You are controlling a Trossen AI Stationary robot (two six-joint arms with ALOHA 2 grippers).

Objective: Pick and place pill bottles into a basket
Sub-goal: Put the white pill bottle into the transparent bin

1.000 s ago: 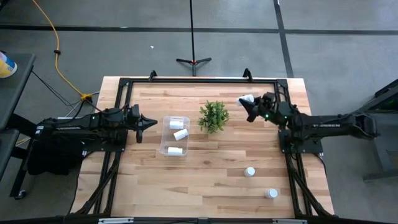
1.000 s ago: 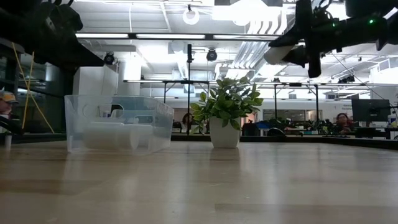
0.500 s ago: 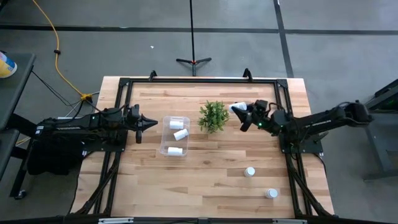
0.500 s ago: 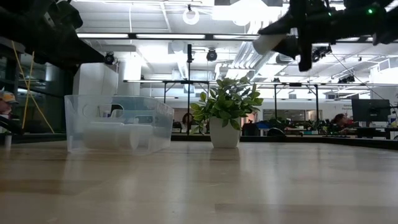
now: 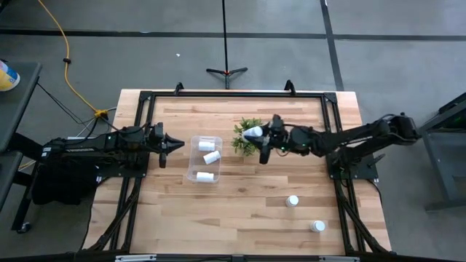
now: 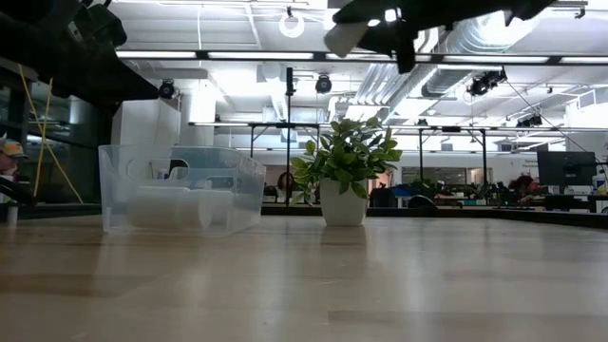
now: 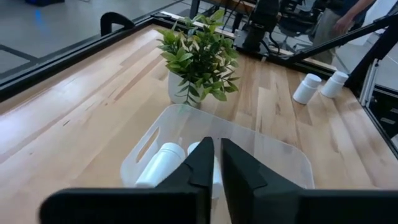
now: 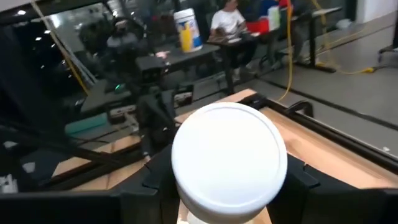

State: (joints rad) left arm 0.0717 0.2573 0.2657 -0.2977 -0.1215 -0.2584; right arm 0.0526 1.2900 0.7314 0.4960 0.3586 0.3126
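The right gripper [image 5: 261, 135] clamps a pill bottle [image 5: 253, 132] in the air above the plant [image 5: 247, 129], beside the basket [image 5: 194, 156]. Three bottles [image 5: 210, 156] lie in the basket. The left gripper [image 5: 177, 144], fingers nearly together and empty, hovers at the basket's near side.

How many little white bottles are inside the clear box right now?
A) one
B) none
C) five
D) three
D: the high view shows three pill bottles lying inside the basket; two more stand on the table, and the right gripper carries another above the plant.
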